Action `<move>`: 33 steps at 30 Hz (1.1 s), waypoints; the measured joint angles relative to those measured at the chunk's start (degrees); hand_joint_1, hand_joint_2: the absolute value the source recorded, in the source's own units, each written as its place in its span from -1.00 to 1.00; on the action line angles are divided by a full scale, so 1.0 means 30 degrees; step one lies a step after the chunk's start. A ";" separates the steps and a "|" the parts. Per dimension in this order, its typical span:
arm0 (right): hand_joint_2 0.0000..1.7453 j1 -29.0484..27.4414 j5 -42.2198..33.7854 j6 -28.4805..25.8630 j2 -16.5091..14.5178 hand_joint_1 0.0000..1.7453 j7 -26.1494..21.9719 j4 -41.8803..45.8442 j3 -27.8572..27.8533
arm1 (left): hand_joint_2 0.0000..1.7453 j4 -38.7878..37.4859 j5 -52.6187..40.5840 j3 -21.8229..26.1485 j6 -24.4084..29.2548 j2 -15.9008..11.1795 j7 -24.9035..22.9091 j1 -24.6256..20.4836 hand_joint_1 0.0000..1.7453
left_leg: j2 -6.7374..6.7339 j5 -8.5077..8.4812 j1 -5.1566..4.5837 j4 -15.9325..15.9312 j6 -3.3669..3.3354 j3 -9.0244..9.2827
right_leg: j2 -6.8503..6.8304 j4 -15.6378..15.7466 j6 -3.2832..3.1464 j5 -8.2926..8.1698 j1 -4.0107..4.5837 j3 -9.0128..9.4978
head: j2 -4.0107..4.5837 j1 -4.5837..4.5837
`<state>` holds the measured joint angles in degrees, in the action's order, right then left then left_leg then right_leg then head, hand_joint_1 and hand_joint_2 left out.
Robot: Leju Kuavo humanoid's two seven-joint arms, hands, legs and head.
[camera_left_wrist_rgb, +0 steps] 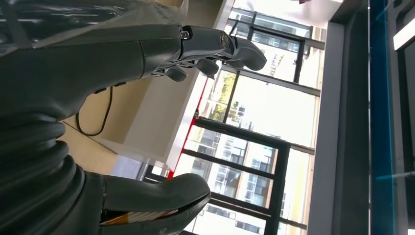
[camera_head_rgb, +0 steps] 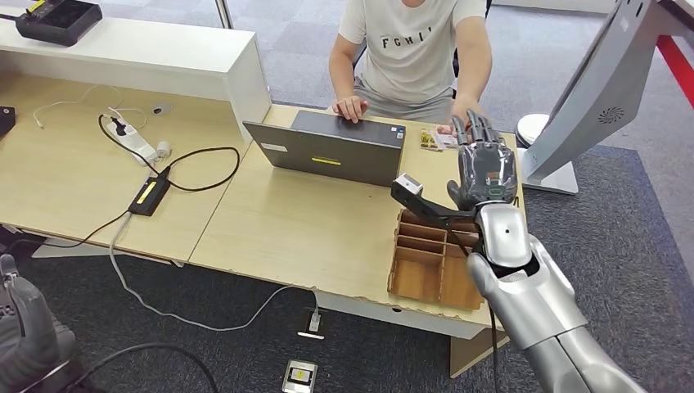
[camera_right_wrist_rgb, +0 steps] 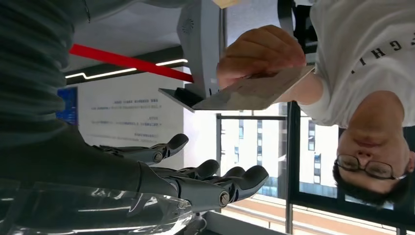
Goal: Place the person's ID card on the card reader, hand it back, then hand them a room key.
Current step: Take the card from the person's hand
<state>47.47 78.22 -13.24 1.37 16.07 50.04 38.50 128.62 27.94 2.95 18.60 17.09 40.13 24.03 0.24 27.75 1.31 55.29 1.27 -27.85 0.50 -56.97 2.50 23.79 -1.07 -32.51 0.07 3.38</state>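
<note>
The right hand [camera_head_rgb: 486, 168] is reaching out past the wooden organizer [camera_head_rgb: 434, 260], fingers spread and holding nothing, just below the ID card [camera_right_wrist_rgb: 254, 90] that the person's hand [camera_right_wrist_rgb: 259, 51] is offering toward it. The organizer's compartments are looking bare. Left of the organizer a laptop [camera_head_rgb: 331, 147] is sitting open before the person. The left hand [camera_left_wrist_rgb: 147, 54] is hanging low, fingers loosely parted, gripping nothing.
</note>
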 joint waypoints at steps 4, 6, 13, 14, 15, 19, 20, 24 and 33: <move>1.00 0.0289 -0.0005 0.0349 0.0292 -1.00 0.0629 -0.0498 -0.0383 | 1.00 -0.0177 0.0319 -0.0109 0.0839 -0.0445 -0.0005 -0.0311 -0.95 | 0.0000 0.0000 0.0000 0.0001 0.0000 0.0005 | 0.0004 0.0000 -0.0005 -0.0006 0.0000 0.0000 | 0.0000 0.0002; 1.00 0.0356 -0.0005 0.0380 0.0401 -1.00 0.0749 -0.0637 -0.0532 | 1.00 -0.0226 0.0403 -0.0169 0.1040 -0.0627 -0.0004 -0.0461 -0.95 | -0.0003 0.0000 0.0000 0.0001 0.0001 0.0007 | 0.0007 0.0000 -0.0005 -0.0006 0.0001 0.0000 | 0.0000 0.0002; 1.00 0.0372 -0.0060 0.0476 0.0580 0.18 0.0940 -0.1054 -0.0898 | 1.00 -0.0334 0.0549 -0.0379 0.1305 -0.1157 -0.0005 -0.0718 -0.94 | -0.0004 0.0000 0.0001 0.0000 0.0000 0.0006 | 0.0010 0.0000 -0.0006 -0.0006 0.0001 -0.0001 | 0.0000 0.0000; 1.00 0.0365 -0.0098 0.0489 0.0598 0.45 0.0981 -0.1107 -0.0951 | 1.00 -0.0341 0.0583 -0.0424 0.1323 -0.1237 -0.0004 -0.0741 -0.94 | -0.0004 0.0000 0.0001 0.0000 0.0000 0.0006 | 0.0010 0.0000 -0.0006 -0.0006 0.0001 -0.0001 | 0.0000 0.0000; 1.00 0.0360 -0.0135 0.0496 0.0620 0.73 0.1013 -0.1158 -0.0995 | 1.00 -0.0345 0.0614 -0.0463 0.1332 -0.1308 -0.0004 -0.0757 -0.94 | -0.0004 0.0000 0.0000 0.0000 0.0000 0.0006 | 0.0010 0.0000 -0.0006 -0.0006 0.0001 -0.0001 | 0.0000 -0.0002; 1.00 0.0336 -0.0186 0.0525 0.0692 1.00 0.1046 -0.1324 -0.1146 | 1.00 -0.0357 0.0662 -0.0555 0.1339 -0.1547 -0.0002 -0.0795 -0.94 | -0.0004 0.0000 0.0000 0.0001 0.0000 0.0006 | 0.0010 0.0000 -0.0005 -0.0006 0.0001 -0.0002 | 0.0000 0.0000; 1.00 0.0330 -0.0191 0.0549 0.0711 1.00 0.1051 -0.1342 -0.1188 | 1.00 -0.0361 0.0674 -0.0585 0.1339 -0.1602 -0.0004 -0.0803 -0.94 | -0.0004 0.0000 0.0000 0.0001 0.0000 0.0006 | 0.0010 0.0000 -0.0005 -0.0006 0.0001 -0.0002 | 0.0000 0.0000; 1.00 0.0269 -0.0380 0.0635 0.0845 1.00 0.1066 -0.1347 -0.1379 | 1.00 -0.0403 0.0798 -0.0708 0.1375 -0.1864 -0.0005 -0.0878 -0.94 | -0.0004 0.0000 0.0000 0.0002 0.0000 0.0007 | 0.0010 0.0000 -0.0005 -0.0006 0.0001 -0.0007 | 0.0000 0.0000; 1.00 -0.0380 -0.0998 0.0675 0.1542 1.00 0.1070 -0.1234 -0.2002 | 1.00 -0.0667 0.1097 -0.1424 0.1876 -0.2745 -0.0004 -0.1365 -0.92 | -0.0004 0.0000 -0.0002 0.0004 0.0000 0.0005 | 0.0010 0.0000 -0.0004 -0.0007 -0.0001 -0.0007 | 0.0000 0.0000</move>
<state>46.33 75.23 -11.21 5.99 19.28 46.34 32.50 126.62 31.23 -1.32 24.23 8.85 40.12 19.94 0.23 27.75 1.30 55.30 1.27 -27.84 0.53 -56.97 2.48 23.77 -1.07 -32.53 0.07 3.38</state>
